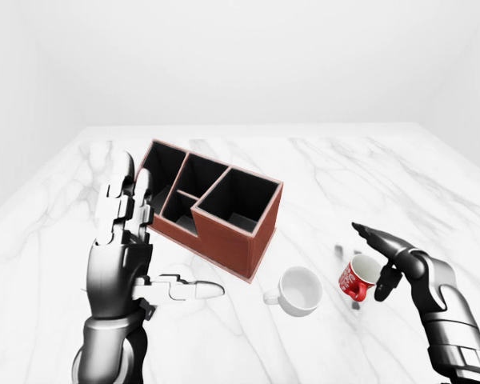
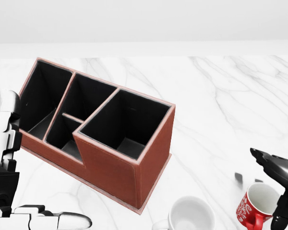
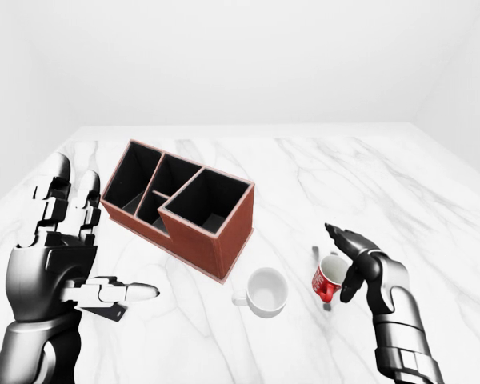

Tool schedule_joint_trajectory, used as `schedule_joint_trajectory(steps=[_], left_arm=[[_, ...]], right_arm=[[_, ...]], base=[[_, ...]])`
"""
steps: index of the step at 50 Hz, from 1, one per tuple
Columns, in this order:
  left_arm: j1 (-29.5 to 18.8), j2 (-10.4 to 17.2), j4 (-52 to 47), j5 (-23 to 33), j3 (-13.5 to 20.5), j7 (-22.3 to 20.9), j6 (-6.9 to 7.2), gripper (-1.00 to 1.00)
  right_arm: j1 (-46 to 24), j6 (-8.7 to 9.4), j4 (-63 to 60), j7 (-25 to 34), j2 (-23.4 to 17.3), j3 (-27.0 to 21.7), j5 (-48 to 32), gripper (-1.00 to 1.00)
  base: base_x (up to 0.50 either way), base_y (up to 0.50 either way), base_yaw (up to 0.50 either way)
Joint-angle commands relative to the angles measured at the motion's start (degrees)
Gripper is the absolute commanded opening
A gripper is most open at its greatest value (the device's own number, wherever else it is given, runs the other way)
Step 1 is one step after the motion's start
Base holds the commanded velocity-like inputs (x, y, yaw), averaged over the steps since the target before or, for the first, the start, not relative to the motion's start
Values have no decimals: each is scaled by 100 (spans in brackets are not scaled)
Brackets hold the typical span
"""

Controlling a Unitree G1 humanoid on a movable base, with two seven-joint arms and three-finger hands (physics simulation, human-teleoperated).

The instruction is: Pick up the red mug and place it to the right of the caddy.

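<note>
red mug (image 1: 358, 278) tilted, right of white mug (image 1: 299, 290), right hand (image 1: 388, 258) fingers spread round rim, no grip | head view: caddy (image 2: 113, 167) left of both mugs on marble bench (image 2: 221, 96) | right-eye: left hand (image 3: 60, 256) open, empty, raised.

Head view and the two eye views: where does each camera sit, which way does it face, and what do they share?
Head view: on the robot's head, pitched down close on the brown leather divided caddy; left hand clipped at left edge, dark right hand at right.
Left-eye view: on the head, looking forward and down over the white marble table; both forearms show, the caddy sits centre-left.
Right-eye view: same pair, offset rightward, nearly the same picture.
Shared: all three show the caddy, white ceramic mug and red printed mug by the open right hand.
</note>
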Motion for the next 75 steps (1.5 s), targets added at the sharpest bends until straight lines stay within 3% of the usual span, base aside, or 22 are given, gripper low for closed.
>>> schedule_joint_trajectory(steps=[1,16,17,18,19,20,29,45,49,55,59,75], left_arm=[[10,0,24,8,-21,8,0,100],[18,9,53,19,-58,23,0,100],[8,12,16,19,-60,27,0,100],[7,12,13,19,-60,27,0,100],[18,11,30,21,-66,27,0,100],[11,13,20,20,-65,28,0,100],[23,13,52,28,-90,38,0,100],[30,29,58,56,-156,67,0,100],[40,33,86,68,-186,77,0,100],[47,35,56,62,-179,81,0,100],[61,37,57,64,-186,81,0,100],[44,31,75,60,-165,70,0,100]], right_arm=[[5,-71,210,-174,13,64,-39,98],[-9,-90,326,-267,31,118,-39,98],[8,-71,278,-227,35,114,-32,85],[10,-69,273,-224,36,113,-32,85],[38,-41,166,-164,37,92,-20,-77],[46,-36,132,-146,40,81,-13,-99],[199,116,-533,277,16,-154,31,-100],[282,171,-1065,565,-73,-481,140,-100],[318,256,-1424,565,-159,-664,175,-100],[120,584,-2296,565,-278,-928,234,-100],[-100,825,-2638,565,-305,-900,243,-100],[-727,829,-3425,565,17,-350,71,-100]], base=[[0,0,0],[0,0,0],[0,0,0],[0,0,0],[0,0,0],[0,0,0],[0,0,0],[0,0,0],[0,0,0],[0,0,0],[0,0,0],[0,0,0]])
